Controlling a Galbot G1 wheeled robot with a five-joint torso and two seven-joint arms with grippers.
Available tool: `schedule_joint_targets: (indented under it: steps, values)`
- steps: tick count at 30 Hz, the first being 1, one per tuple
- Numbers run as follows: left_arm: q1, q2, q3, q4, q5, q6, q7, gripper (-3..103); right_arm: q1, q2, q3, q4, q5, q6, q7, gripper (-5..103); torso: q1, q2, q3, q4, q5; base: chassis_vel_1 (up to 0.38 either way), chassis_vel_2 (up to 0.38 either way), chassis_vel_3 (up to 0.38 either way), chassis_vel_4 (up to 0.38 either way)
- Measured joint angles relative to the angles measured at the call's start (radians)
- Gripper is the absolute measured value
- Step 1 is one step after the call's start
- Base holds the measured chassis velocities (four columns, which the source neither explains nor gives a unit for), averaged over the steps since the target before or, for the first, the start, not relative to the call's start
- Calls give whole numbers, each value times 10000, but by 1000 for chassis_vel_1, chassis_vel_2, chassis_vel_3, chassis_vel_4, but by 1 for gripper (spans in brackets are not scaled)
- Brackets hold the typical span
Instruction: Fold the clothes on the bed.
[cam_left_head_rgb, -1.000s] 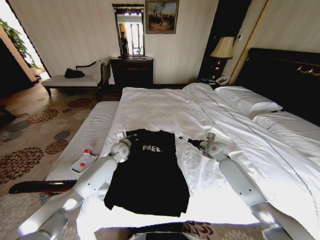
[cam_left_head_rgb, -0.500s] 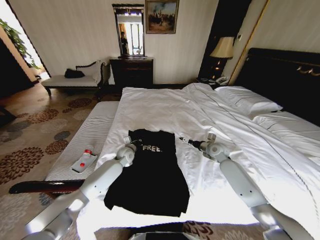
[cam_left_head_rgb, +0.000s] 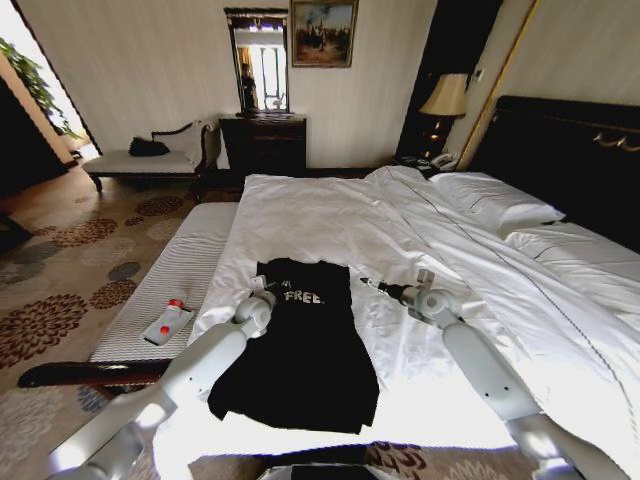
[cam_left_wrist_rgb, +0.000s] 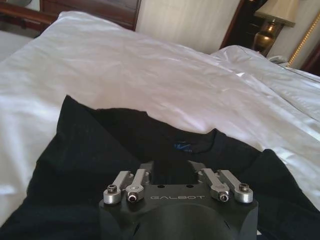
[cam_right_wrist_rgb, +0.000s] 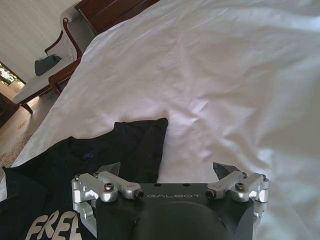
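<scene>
**Both arms poised at the shirt's shoulders**

On the bed (cam_left_head_rgb: 400, 230), near its foot, the black T-shirt (cam_left_head_rgb: 300, 350) lies flat, collar pointing to 12 o'clock. Left gripper (cam_left_head_rgb: 270, 288), at the shirt's 10 o'clock, hovers with jaws spread; right gripper (cam_left_head_rgb: 368, 283), at 2 o'clock over bare sheet, seems likewise released. Soft matte cloth on smooth, faintly creased white linen.

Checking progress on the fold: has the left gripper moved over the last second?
Yes. The left gripper has shifted rightward, from the black T-shirt's left edge toward its white "FREE!" lettering.
</scene>
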Motion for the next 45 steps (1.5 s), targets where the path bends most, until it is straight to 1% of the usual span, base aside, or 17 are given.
schedule_joint_targets:
  steps: [1,3,4,5,7,11,12,13,15,17,23,28,29,33,35,37,45]
  values:
    - [42,121,6,-171,45,1,5,49,0,-10,-6,25,0,-1,3,100,0,-1,0,0,0,0,0,0,0]
    - [76,217,5,-302,72,1,5,49,-1,-19,-9,35,0,-2,5,100,0,0,0,0,-1,0,0,0,0]
    - [148,378,-19,-524,87,1,5,61,-7,-55,-18,57,0,-3,5,100,0,0,0,0,-1,0,0,0,0]
    - [187,472,-59,-627,88,1,-1,61,-8,-85,-23,61,-1,-3,1,100,0,0,0,-1,-1,0,0,0,0]
    - [270,706,-247,-871,84,-9,-7,72,42,-179,-48,58,8,-3,-31,100,-1,0,0,-1,-1,0,0,0,0]
    - [272,967,-689,-868,32,-47,20,84,263,-336,-124,-52,40,-3,-107,100,-1,0,0,0,-1,0,0,0,0]
    - [272,967,-689,-868,32,-47,20,84,263,-336,-124,-52,40,-3,-107,100,-1,0,0,0,-1,0,0,0,0]
    - [222,1023,-866,-748,-9,-53,65,93,379,-400,-179,-119,50,-3,-148,100,-1,0,0,0,-2,0,0,0,0]
    - [163,1060,-1001,-642,-63,-53,95,93,462,-444,-220,-173,53,-3,-178,100,0,0,2,0,-3,0,0,0,0]
    - [0,1128,-1202,-411,-266,28,174,99,619,-518,-308,-292,73,-3,-234,100,0,0,2,0,-1,0,0,0,0]
    - [-272,887,-1477,451,-265,42,304,100,765,-558,-415,-493,74,-3,-253,100,0,0,2,-2,-1,0,0,0,0]
    - [-736,487,-1619,2067,-103,61,582,100,1061,-445,-838,-736,0,0,-253,100,0,0,2,-9,-2,0,0,0,0]
    - [-736,487,-1619,2067,-103,61,582,100,1061,-445,-838,-736,0,0,-253,100,0,0,2,-9,-2,0,0,0,0]
    - [-1090,162,-1835,3231,39,65,773,100,1593,-247,-1434,-1020,-7,11,-262,100,0,0,3,12,0,0,0,0,0]
    - [-1213,82,-1815,3433,45,65,836,100,1641,-237,-1472,-1039,-4,12,-262,100,1,-1,2,11,-3,0,0,0,0]
    - [-1449,-96,-1743,3816,73,56,1086,100,1831,-188,-1643,-1143,9,14,-261,100,1,0,1,-9,-2,0,0,0,0]
    - [-1576,-330,-1407,3949,-96,-23,1836,100,1908,-222,-1703,-1127,59,15,-222,100,0,-1,0,-3,-1,0,0,0,0]
